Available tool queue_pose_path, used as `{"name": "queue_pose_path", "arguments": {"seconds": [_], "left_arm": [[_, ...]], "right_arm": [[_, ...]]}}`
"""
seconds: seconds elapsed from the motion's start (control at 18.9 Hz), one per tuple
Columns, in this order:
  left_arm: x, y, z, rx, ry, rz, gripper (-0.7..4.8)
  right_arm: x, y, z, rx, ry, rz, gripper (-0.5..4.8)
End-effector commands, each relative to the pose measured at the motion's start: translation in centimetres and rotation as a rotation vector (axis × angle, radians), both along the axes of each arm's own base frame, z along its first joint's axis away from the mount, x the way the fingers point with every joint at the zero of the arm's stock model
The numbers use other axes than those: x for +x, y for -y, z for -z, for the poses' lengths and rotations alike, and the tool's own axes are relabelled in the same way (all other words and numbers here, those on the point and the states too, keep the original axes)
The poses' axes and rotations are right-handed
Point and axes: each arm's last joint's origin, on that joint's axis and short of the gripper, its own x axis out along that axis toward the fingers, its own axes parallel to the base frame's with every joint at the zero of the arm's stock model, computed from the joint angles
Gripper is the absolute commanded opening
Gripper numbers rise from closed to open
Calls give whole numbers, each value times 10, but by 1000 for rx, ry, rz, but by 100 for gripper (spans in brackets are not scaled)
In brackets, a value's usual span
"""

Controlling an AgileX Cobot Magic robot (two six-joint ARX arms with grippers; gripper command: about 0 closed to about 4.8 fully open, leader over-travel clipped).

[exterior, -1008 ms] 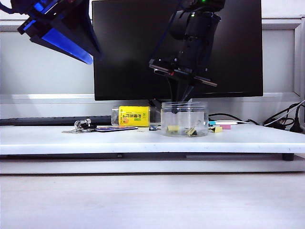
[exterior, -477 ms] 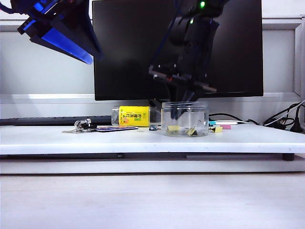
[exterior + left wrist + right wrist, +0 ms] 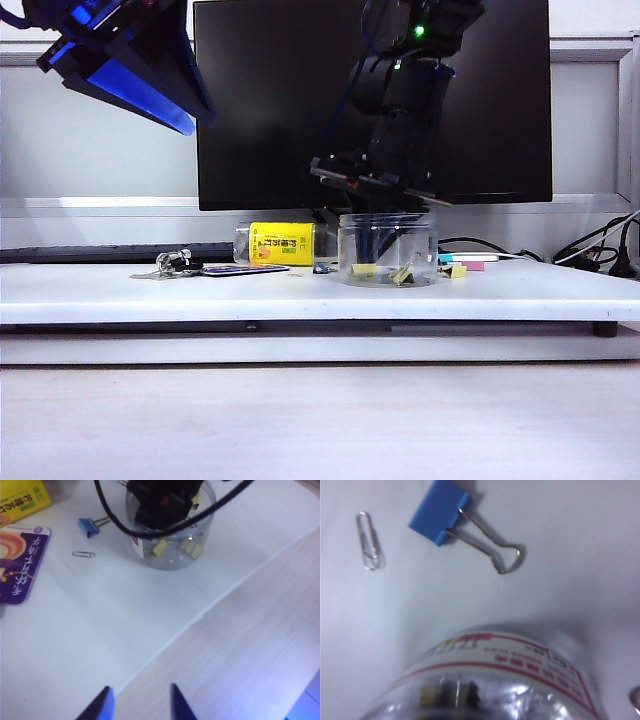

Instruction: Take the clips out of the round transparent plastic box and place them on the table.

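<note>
The right gripper (image 3: 375,238), opening unclear, reached down into the round transparent plastic box (image 3: 388,250) with the clips (image 3: 401,274) just beneath; left gripper (image 3: 140,702), open, hung well apart.

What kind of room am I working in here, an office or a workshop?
Most likely an office desk setup: a large dark monitor behind the table, cables trailing at the side, and stationery lying about, such as a blue binder clip and a paper clip.

Both arms are black. The left gripper (image 3: 140,702) has blue fingers (image 3: 102,705); the right gripper (image 3: 378,225) carries a black cable, red markings and a green light.
</note>
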Motion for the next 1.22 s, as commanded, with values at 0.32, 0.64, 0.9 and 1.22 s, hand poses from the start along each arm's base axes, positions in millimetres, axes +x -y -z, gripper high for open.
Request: {"name": "queue_pose_path", "arguments": {"seconds": [0.32,0.64,0.9,1.22], "left_arm": [[0,1,-3,-13,23,5,156],[1,1,-3,-16,29,5,156],[1,1,-3,-15,28,4,156],[0,0,-2,2,30,11,156]], "right_arm": [[2,-2,5,3,-7,-3,46],[2,-8,10,28,-11,-21,54],[6,-14,34,4,-60,-27,54],[8,-15,48,-12,-94,-23,-6]]}}
